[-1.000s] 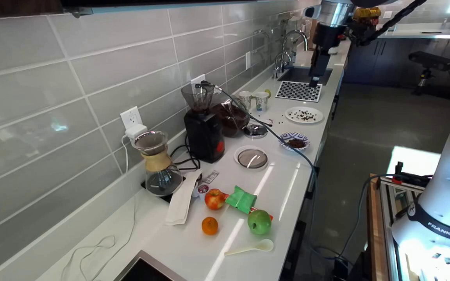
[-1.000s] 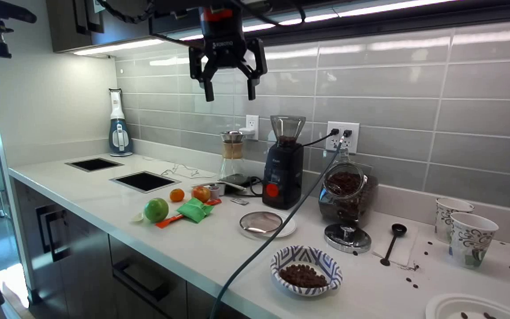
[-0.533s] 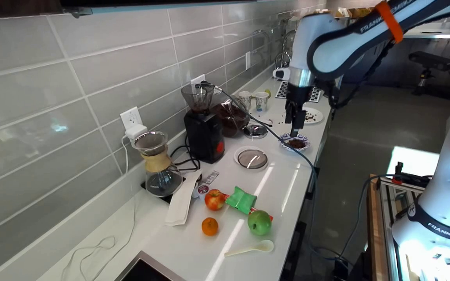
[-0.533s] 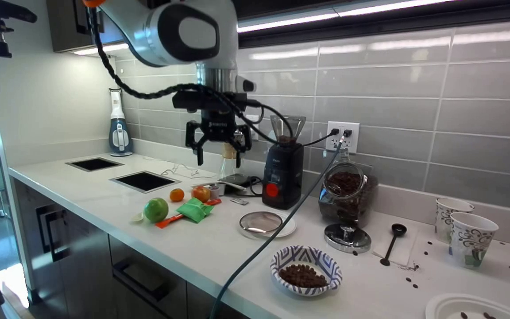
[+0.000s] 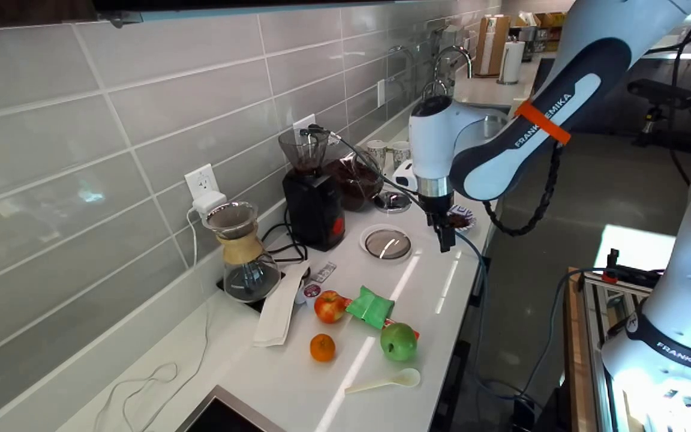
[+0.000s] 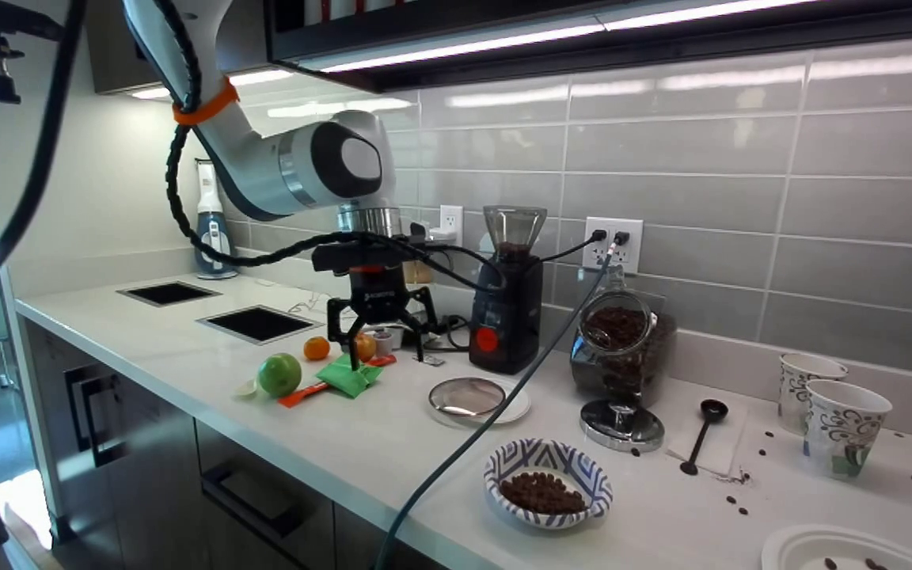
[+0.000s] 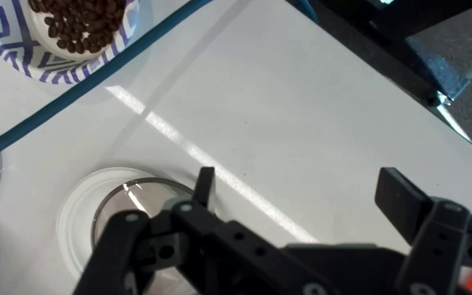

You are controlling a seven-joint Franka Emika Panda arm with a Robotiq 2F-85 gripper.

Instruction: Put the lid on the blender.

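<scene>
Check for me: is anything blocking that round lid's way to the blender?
Nothing visible stands between the lid and the blender; the blue cable runs past the patterned bowl, outside that gap.

In an exterior view, the lid (image 6: 465, 396) lies on a plate (image 6: 518, 406) (off its centre). Clockwise from the lid: the blender (image 6: 506, 317) at one o'clock, a jar (image 6: 634, 352) between two and three, two cups (image 6: 848, 427) at three, a bowl (image 6: 543, 454) of beans (image 6: 541, 494) between four and five, a packet (image 6: 347, 380) at nine.
</scene>
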